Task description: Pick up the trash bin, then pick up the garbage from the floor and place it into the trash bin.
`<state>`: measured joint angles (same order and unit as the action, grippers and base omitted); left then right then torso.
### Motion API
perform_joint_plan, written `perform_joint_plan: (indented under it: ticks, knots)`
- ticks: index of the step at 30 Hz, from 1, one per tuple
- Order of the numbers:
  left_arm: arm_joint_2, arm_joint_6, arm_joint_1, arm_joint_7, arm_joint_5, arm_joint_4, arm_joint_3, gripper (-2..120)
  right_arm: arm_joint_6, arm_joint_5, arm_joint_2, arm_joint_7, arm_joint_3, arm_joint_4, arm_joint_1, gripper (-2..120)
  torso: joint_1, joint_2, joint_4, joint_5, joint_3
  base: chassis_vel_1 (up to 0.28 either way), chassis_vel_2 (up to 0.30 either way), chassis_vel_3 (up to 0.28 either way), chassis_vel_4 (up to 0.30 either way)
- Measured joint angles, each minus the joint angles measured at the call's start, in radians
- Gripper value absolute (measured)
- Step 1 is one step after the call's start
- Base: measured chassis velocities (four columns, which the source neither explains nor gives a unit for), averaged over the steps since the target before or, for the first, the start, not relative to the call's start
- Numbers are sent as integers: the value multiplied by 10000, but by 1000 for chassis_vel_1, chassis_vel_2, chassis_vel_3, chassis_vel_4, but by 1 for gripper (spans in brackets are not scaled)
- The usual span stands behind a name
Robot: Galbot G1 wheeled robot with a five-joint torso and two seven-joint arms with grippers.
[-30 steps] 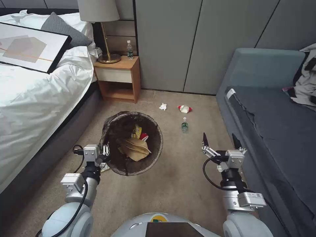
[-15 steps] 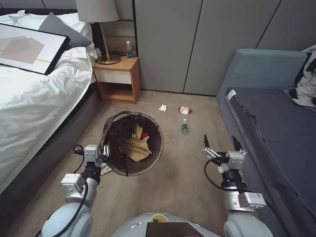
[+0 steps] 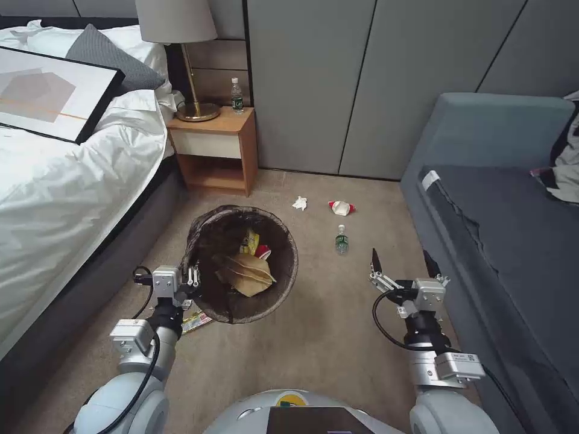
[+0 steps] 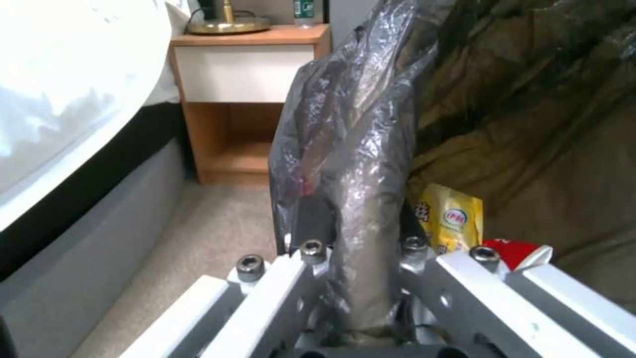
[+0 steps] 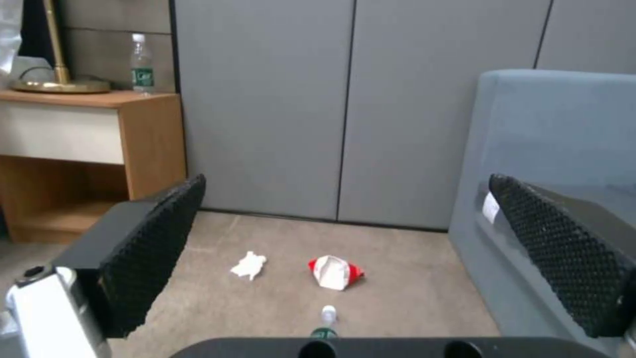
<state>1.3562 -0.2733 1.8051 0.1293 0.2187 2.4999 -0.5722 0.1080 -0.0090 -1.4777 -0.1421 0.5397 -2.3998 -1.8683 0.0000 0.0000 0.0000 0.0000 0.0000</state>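
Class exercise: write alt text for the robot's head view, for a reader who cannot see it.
The left gripper grips the rim of the bag-lined trash bin, which holds a brown paper bag and wrappers; the open right gripper hovers over the carpet. Ahead lie a small bottle, a crushed red-and-white cup and a tissue, between bed and sofa.

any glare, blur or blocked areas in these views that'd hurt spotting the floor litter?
Head view: even light, small bottle, tissue and crushed cup sharp; bin interior dark. Left wrist view: glossy bag rim glares and blocks the centre, left gripper clamped on it. Right wrist view: soft; open right gripper frames the litter, its body cuts off the bottle.
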Motion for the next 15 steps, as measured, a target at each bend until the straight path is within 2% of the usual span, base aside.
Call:
perform_joint_plan:
  ticks: [15]
  knots:
    - [31, 16, 4, -5, -20, 0, -13, 3, 0, 52, 15, 70, -38, 61, 27, 100, 0, 0, 0, -1, 0, -136, 125, 132, -130]
